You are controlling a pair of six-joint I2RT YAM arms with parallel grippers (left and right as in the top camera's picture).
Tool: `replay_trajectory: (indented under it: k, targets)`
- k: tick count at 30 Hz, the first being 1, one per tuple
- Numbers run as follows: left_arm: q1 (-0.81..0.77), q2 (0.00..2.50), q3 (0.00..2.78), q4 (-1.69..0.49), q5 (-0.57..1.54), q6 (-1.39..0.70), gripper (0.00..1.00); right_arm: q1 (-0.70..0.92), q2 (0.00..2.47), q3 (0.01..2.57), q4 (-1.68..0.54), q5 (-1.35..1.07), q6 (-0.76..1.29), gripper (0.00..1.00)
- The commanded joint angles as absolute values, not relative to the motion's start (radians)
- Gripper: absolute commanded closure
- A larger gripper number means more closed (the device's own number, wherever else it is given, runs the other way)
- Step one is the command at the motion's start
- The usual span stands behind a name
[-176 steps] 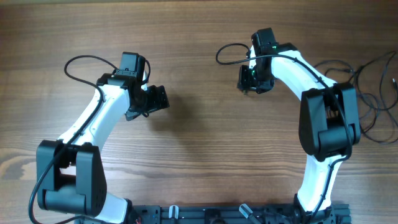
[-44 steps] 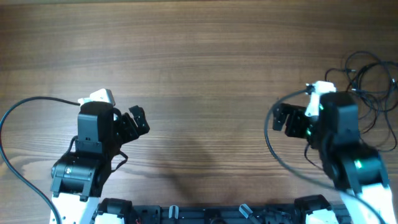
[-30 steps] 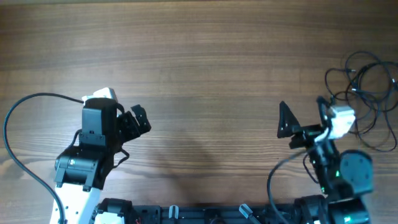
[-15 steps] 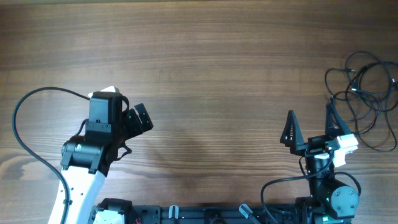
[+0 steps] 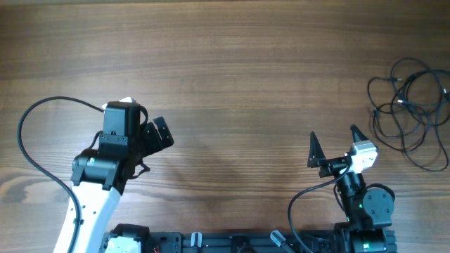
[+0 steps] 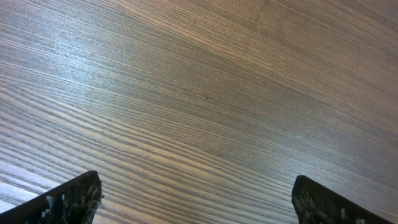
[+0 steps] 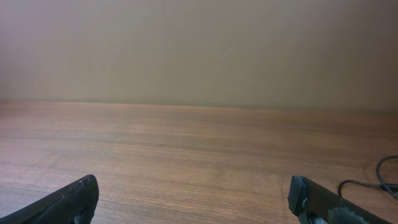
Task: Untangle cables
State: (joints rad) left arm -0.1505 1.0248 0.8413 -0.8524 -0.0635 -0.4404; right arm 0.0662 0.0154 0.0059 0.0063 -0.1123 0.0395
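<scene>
— Where were the cables (image 5: pixel 404 105)?
— Bunched in loops by the table's (image 5: pixel 232 70) right edge.
— And the claws?
— Left gripper (image 6: pixel 198 206) and right gripper (image 5: pixel 333 135) both gaped wide, empty, well apart from them.

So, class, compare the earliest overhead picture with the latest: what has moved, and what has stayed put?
The left gripper and right gripper drew back from the middle of the table toward the robot's side. Nothing was grasped or released; both stay open and empty. The cables remain heaped at the right edge.
</scene>
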Motion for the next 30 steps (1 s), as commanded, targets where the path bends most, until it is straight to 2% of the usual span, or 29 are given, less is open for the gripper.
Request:
replay_trajectory:
  k: [1, 23, 28, 30]
  targets:
    - [-0.149, 1.029, 0.836, -0.853, -0.080, -0.453, 0.00, 0.060, 0.005, 0.005, 0.008, -0.132, 0.036, 0.00]
    - [-0.149, 1.028, 0.836, -0.853, -0.080, -0.453, 0.00, 0.060, 0.005, 0.005, 0.008, -0.132, 0.036, 0.00]
    - [-0.146, 0.955, 0.833, -0.881, -0.081, -0.430, 0.00, 0.060, 0.005, 0.005, 0.008, -0.132, 0.036, 0.00]
    - [-0.137, 0.885, 0.809, -0.826, -0.088, -0.425, 0.00, 0.060, 0.005, 0.005, 0.008, -0.132, 0.035, 0.00]
